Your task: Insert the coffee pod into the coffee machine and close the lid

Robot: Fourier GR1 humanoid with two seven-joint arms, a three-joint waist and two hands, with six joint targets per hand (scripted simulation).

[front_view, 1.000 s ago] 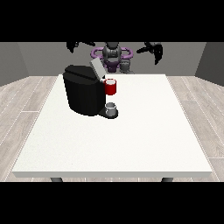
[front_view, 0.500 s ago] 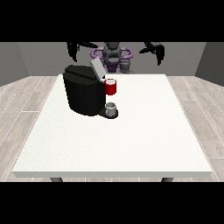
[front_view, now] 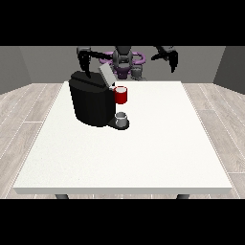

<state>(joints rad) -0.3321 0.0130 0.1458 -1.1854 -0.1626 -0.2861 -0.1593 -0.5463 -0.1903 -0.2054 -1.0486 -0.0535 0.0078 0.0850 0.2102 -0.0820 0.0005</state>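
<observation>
Black coffee machine (front_view: 92,103) with lid (front_view: 106,75) raised; both hands' finger states cannot be told.

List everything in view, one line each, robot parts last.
table: one, white, fills the middle of the view.
coffee machine: one, black, on the table's left part, grey lid tilted up.
red thing at the machine: one, at the machine's front.
grey thing: one, on the machine's base below the red thing; cannot tell if it is the pod.
robot body: one, grey and purple, behind the table.
hand at the view's left: black, above the machine.
hand at the view's right: black, raised.
</observation>
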